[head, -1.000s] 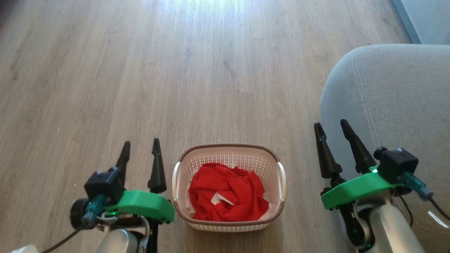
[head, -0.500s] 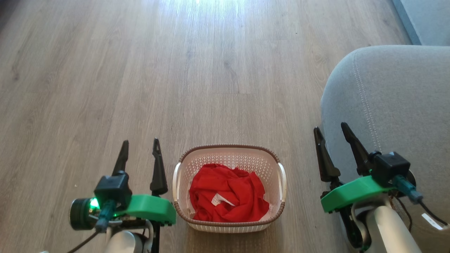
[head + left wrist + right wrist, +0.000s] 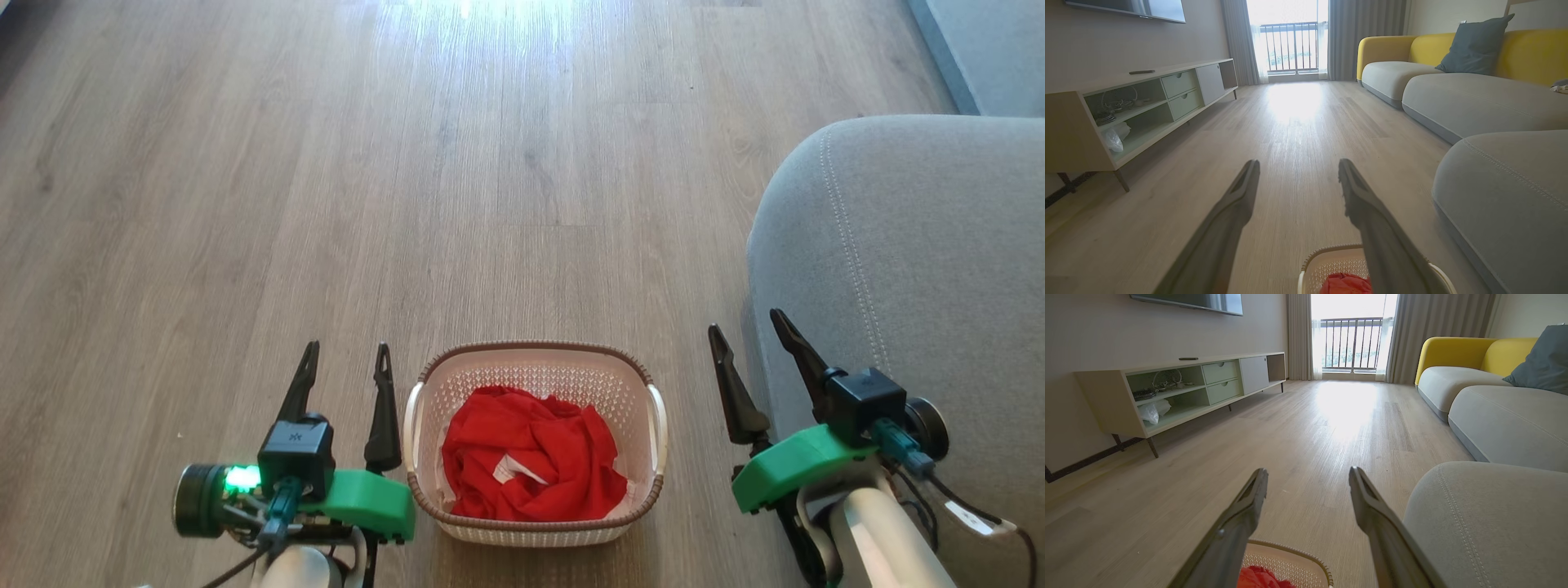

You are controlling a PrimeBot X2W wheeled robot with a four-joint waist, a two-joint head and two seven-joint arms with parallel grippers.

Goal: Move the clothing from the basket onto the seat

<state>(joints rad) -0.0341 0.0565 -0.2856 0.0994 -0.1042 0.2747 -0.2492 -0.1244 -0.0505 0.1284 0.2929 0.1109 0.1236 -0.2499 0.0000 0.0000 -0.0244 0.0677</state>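
Observation:
The cream basket (image 3: 535, 531) with a brown rim stands on the wood floor low in the head view. Crumpled red clothing (image 3: 531, 457) with a white label fills it. The basket (image 3: 1331, 261) and clothing (image 3: 1345, 283) show again at the bottom of the left wrist view, as do the basket (image 3: 1290, 563) and clothing (image 3: 1257, 577) in the right wrist view. My left gripper (image 3: 344, 359) hangs open just left of the basket, empty. To the basket's right my right gripper (image 3: 744, 322) is open and empty, beside the grey seat (image 3: 914, 261).
A long low TV cabinet (image 3: 1184, 392) lines the left wall. A yellow-backed sofa with grey cushions (image 3: 1474, 94) and a dark pillow (image 3: 1474, 45) runs along the right. Bare wood floor (image 3: 408, 180) stretches ahead toward a balcony door.
The head view has shifted a little, so basket and seat sit slightly lower. Both grippers have drawn back toward me and rolled, still open.

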